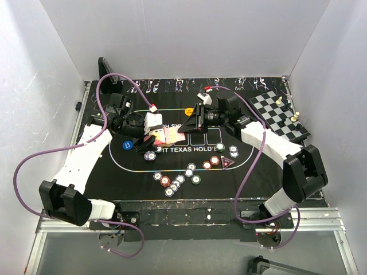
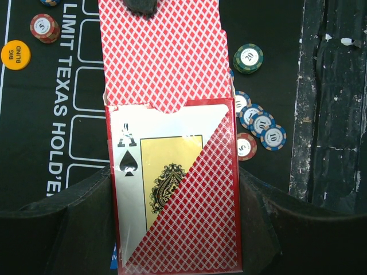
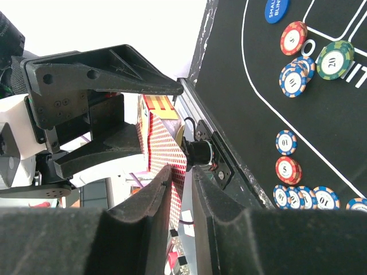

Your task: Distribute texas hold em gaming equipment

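Observation:
My left gripper [image 1: 148, 136] [image 2: 175, 183] is shut on a red card box [image 2: 189, 229] with an ace of spades on its front, held above the mat. Red-patterned-back playing cards [image 2: 163, 51] [image 1: 173, 136] stick halfway out of the box toward my right gripper [image 1: 189, 127] [image 3: 182, 172]. Its jaws stand narrowly apart around the cards' end [image 3: 163, 143], with a thin gap on one side. Poker chips [image 1: 172, 182] lie in groups on the mat. The yellow button [image 1: 190, 111] [image 2: 15, 54] lies beyond the grippers. The dark triangular marker [image 1: 227, 162] lies right of centre.
A black mat [image 1: 132, 172] printed with "TEXAS HOLD'EM" covers the table. A blue small-blind disc [image 1: 127, 145] lies left of the grippers. A chessboard with pieces [image 1: 278, 112] sits at the far right. White walls enclose three sides.

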Robot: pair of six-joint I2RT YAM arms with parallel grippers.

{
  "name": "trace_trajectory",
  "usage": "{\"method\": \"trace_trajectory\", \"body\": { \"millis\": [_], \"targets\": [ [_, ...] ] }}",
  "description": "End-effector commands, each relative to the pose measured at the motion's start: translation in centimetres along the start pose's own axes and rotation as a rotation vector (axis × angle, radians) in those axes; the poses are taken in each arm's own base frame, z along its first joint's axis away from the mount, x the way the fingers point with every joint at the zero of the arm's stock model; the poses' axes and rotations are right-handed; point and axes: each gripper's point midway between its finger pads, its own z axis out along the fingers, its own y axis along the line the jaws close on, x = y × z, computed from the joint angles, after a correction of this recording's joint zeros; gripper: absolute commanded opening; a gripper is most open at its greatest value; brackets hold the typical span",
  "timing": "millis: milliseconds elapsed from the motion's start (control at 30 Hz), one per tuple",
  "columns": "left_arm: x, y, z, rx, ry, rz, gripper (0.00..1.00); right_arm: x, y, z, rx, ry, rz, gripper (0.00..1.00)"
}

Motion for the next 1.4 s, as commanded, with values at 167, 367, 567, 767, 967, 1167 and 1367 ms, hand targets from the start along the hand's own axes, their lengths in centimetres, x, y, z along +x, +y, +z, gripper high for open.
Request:
{"method": "trace_trajectory", "body": {
  "millis": [167,367,567,767,967,1167,1367],
  "targets": [
    [-2.5,-0.5,-0.9,-0.019,-0.083,0.057,0.00,-0.8,0.6,-2.2,0.014,-0.054,-0.033,0.18],
    [-2.5,-0.4,-1.0,-0.021,-0.077,0.054,0.00,-1.7,0.8,-3.5,0.017,-0.085,-0.033,0.04],
    [-2.2,-0.4,-0.8,-0.021,-0.073,0.052,0.00,-2.4,2.6,-4.8,-0.027,-0.109,-0.046,0.01],
    [-1.7,-0.4,-0.7,-0.025,-0.055,0.044,0.00,-3.6,3.6,-6.0,-0.093,-0.136,-0.015,0.01],
    [-1.3,-0.8,-0.8,-0.022,-0.039,0.033,0.00,-6.1,3.2,-7.1,-0.113,-0.190,0.000,0.01],
    [-0.9,-1.2,-1.2,-0.029,-0.022,0.019,0.00,-8.6,0.5,-5.6,-0.102,-0.184,0.037,0.01],
    [-1.4,-2.2,-1.9,-0.028,-0.028,0.006,0.00,-11.5,-4.1,-0.2,-0.084,-0.142,0.091,0.01]
  ]
}}
